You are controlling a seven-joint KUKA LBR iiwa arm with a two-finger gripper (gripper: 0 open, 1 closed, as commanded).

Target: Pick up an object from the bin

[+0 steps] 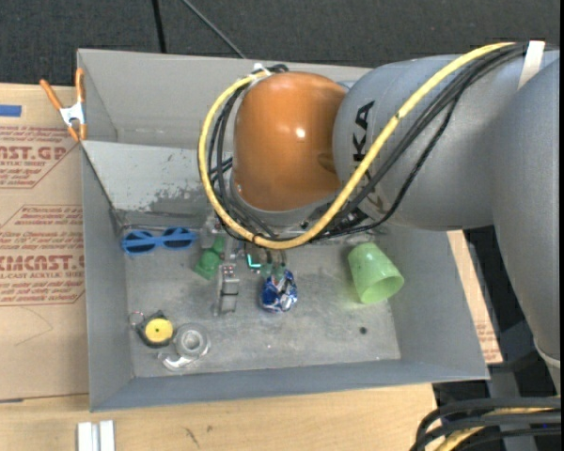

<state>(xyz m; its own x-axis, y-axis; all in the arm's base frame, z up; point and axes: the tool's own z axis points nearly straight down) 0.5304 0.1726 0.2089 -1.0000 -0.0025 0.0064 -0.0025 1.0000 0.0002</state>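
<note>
I see a crumpled blue-and-white wad (277,292) on the floor near the middle of the bin (263,372). My gripper (251,285) is low just left of it, with a small green piece (207,263) on its other side. I cannot tell whether the gripper is open or closed, or whether it has anything. The arm (451,130) comes in from the right and bends down over the bin. Its orange cover (282,144) sits directly above the gripper, looped by a yellow cable (423,81). Further out, a green cup (371,272) lies tipped to the right and a blue frame (157,241) lies by the left wall. A yellow disc (156,330) and a clear lid (188,344) sit in the near-left corner.
</note>
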